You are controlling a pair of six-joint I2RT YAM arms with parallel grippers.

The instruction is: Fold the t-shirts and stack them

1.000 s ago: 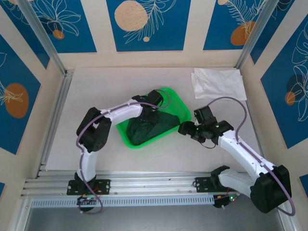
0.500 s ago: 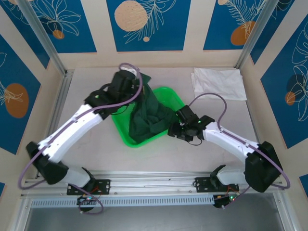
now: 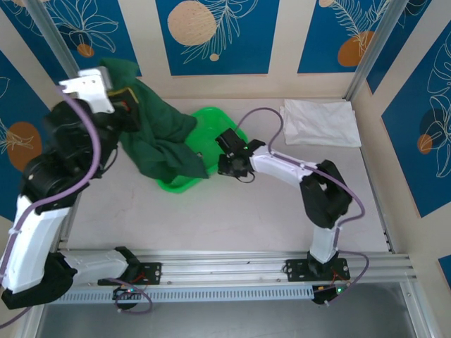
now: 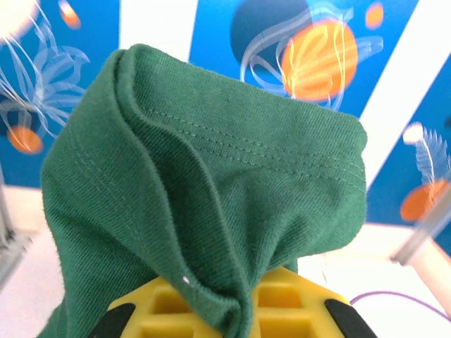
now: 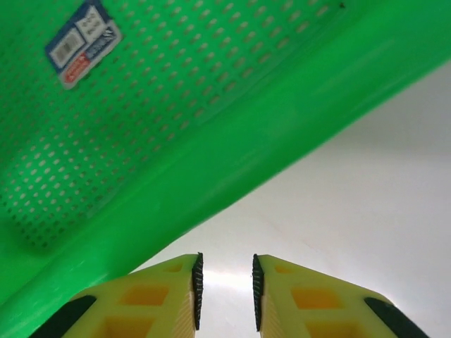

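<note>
Pale table (image 3: 211,225), white t-shirt (image 3: 320,121) seemingly folded at back right; left gripper (image 4: 229,317) clamps the green t-shirt (image 3: 158,137) aloft, unfolded and unstacked; right gripper (image 5: 225,282) slightly parted, empty.

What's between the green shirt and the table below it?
The basket: the green shirt hangs from the left pincer, and its lower end drapes over the basket's left part.

A robot test cell: white table (image 3: 232,218), aluminium frame rails (image 3: 225,271), blue leaf-printed wall panels (image 3: 211,42).
</note>
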